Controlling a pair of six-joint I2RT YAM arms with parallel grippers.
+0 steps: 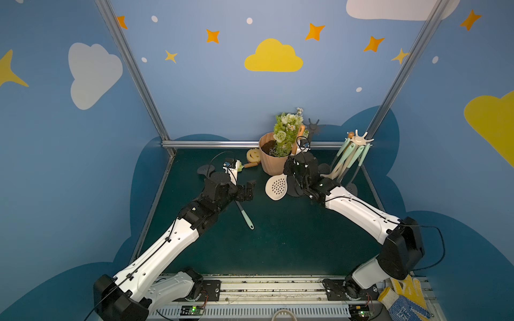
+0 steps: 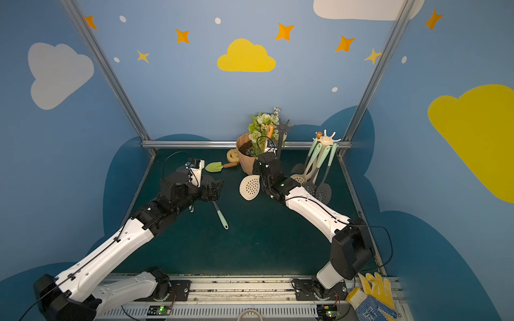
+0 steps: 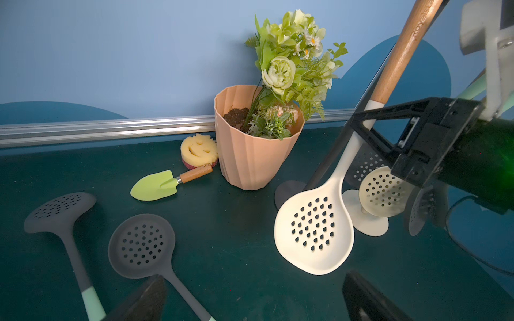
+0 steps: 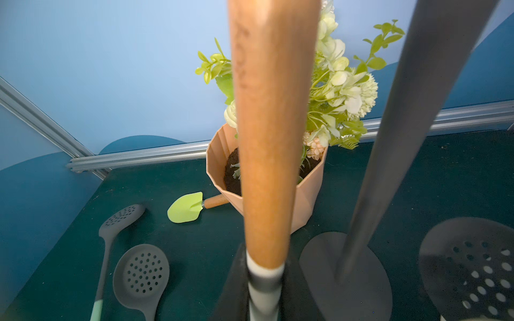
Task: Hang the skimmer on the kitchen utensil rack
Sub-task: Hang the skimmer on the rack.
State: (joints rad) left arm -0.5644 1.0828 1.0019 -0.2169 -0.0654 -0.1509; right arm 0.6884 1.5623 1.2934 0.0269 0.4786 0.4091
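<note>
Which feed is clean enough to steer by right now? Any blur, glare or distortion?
Right wrist view: the skimmer handle fills the centre, too close and out of focus. Left wrist view: sharp on the skimmer head, a green flare over the right arm. Both top views: the wide-angle lens splays the frame posts outward, and the table is dim.

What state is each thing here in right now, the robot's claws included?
Right gripper: shut on white skimmer.
White skimmer: held tilted, not yet hung.
Left gripper: open, empty.
Round grey skimmer: lying flat.
Oval grey skimmer: lying flat.
White rack: upright, utensils hanging.
Dark rack: upright, hooks bare.
Flower pot: upright.
Trowel: lying flat.
</note>
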